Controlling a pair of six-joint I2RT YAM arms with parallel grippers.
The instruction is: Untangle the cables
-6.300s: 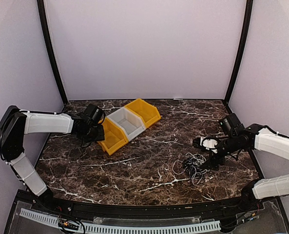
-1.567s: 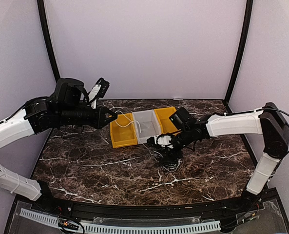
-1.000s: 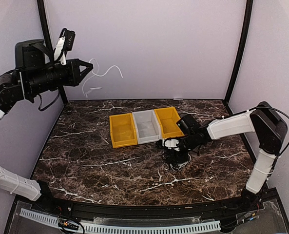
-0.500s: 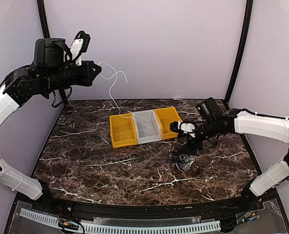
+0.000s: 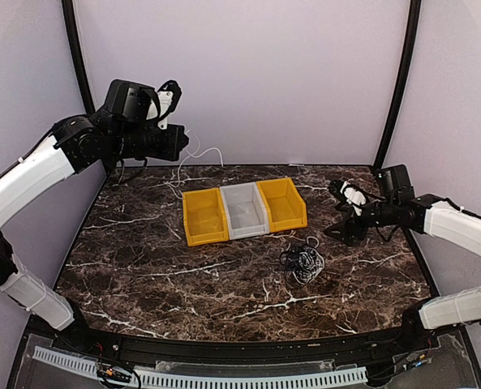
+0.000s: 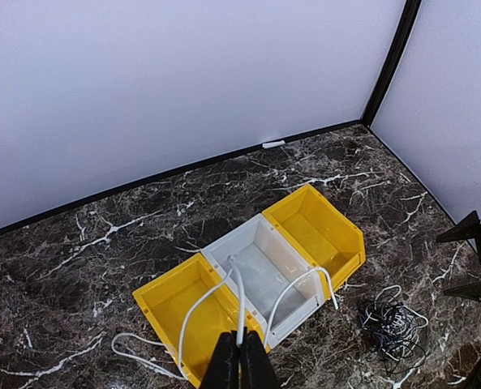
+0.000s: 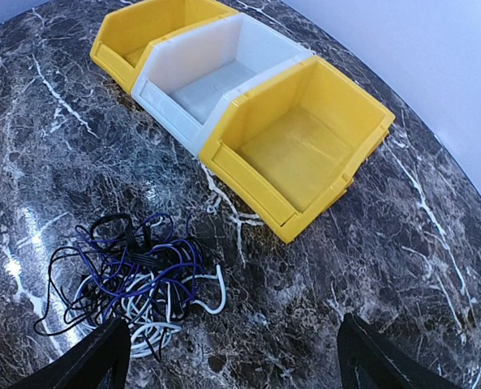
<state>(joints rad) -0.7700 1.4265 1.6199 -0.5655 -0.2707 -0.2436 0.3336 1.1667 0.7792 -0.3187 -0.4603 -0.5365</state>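
- Pinching the white cable [image 6: 239, 308] between clenched fingers, the left gripper [image 6: 240, 366] hangs high above the back left corner of the bench [image 5: 143, 259].
- The white cable's loops dangle below that gripper, well apart from the other cords.
- The right gripper [image 5: 337, 212] hovers near the bench's right edge, jaws spread wide, grasping nothing.
- A tangle [image 7: 135, 279] of black, purple and white cords lies on the bench, just in front of the right yellow bin [image 7: 305, 146].
- The white bin [image 7: 216, 73] sits between that one and the left yellow bin [image 7: 143, 32], in a touching row toward the back edge.
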